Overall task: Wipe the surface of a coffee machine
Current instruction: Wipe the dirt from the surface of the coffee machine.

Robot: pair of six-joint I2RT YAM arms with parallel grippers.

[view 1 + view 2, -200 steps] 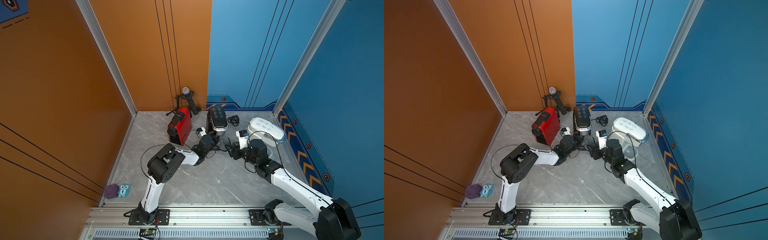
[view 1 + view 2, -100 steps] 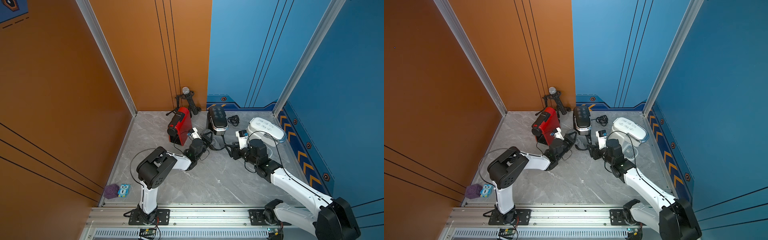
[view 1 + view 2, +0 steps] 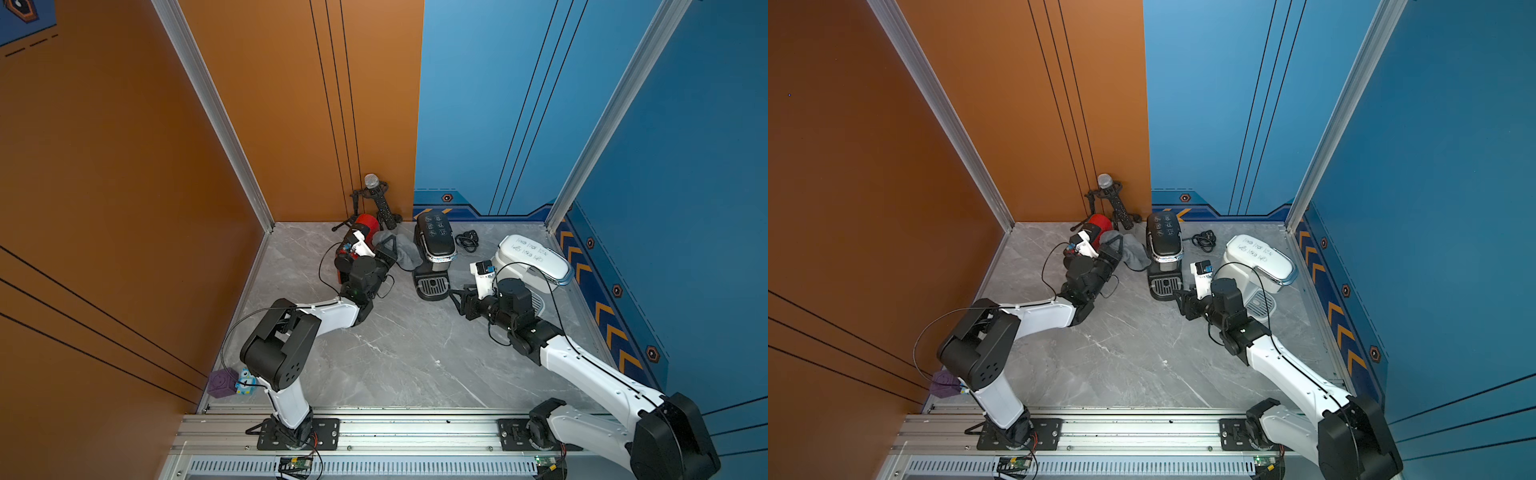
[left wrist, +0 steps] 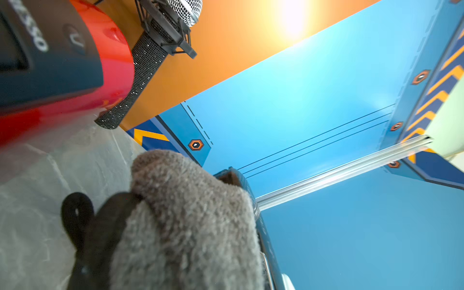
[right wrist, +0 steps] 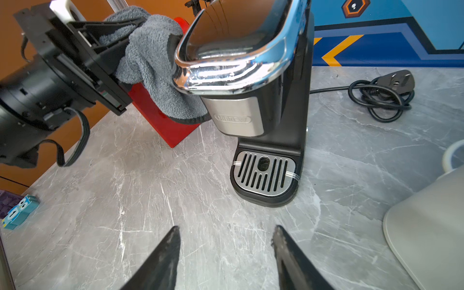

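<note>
White-shelled left arm (image 3: 332,311) and right arm (image 3: 582,365), black joints (image 3: 274,353), thin black cables (image 5: 88,133) behind the left pincer (image 3: 388,249) and right pincer (image 3: 457,297)

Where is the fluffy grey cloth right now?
In both top views, the fluffy grey cloth hangs from the shut left claw, between the red coffee machine and the black-and-chrome coffee machine, against the black one's side.

Orange wall (image 3: 124,166); blue wall (image 3: 498,104); marble floor (image 3: 415,353)
</note>
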